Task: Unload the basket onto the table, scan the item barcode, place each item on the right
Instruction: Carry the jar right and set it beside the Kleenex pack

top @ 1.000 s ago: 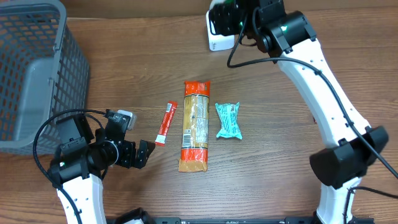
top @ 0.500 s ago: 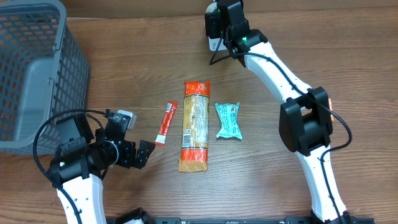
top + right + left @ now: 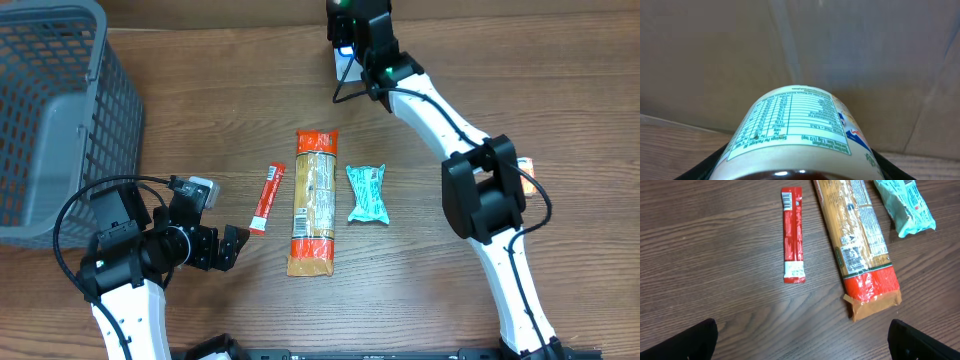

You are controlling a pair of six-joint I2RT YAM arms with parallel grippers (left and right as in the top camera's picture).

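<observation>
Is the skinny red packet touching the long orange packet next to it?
No, a strip of bare wooden table shows between the skinny red packet and the long orange packet.

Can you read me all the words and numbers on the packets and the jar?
No word or number here can be read for sure.
jar: a printed table of rows and figures, upside down, too small to read.
red stick packet: white print at both ends, too small to read.
long packet: a label patch with print, blurred.
teal packet: dark print, blurred.
</observation>
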